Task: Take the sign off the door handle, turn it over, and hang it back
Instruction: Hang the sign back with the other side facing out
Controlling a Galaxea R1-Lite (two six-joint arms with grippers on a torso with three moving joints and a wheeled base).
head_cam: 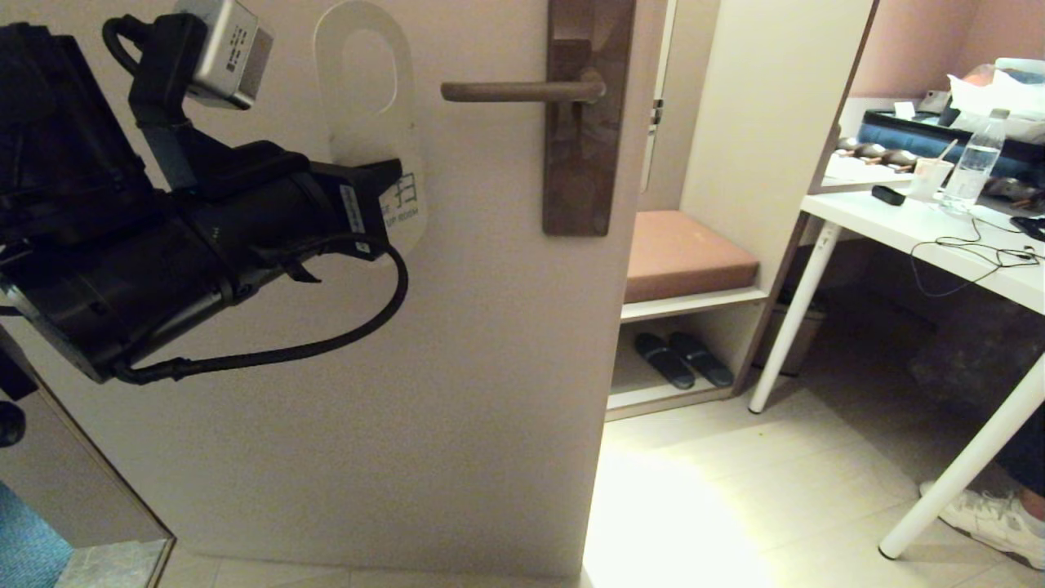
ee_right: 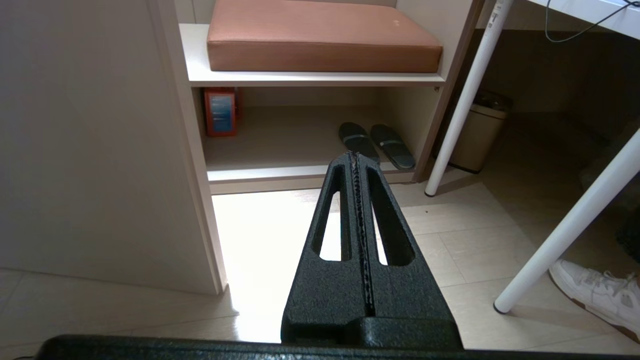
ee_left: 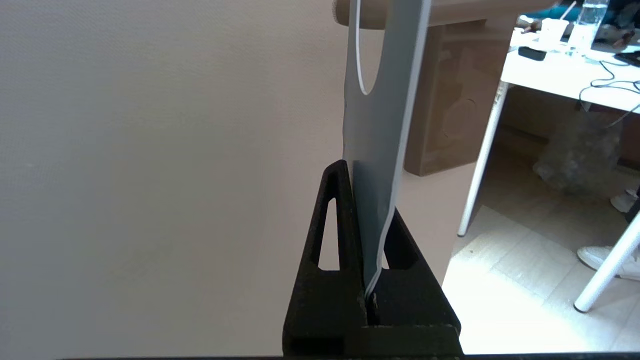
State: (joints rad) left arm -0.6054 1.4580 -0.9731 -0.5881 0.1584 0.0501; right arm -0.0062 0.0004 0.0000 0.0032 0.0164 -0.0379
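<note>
Pale sign pinched in left hand beside door handle.

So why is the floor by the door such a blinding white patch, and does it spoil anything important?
Head view: the pale tiled floor is overexposed into glare, yet the pale card sign and slim dark bronze door handle on the shaded door stay readable. Left wrist view: the same glare sits past the left gripper, which is pinching the sign edge-on. Right wrist view: glare behind the shut right gripper.

I can make out "UP ROOM" on the pale face of the sign; the wrist camera's label print is too small for me to read.
</note>
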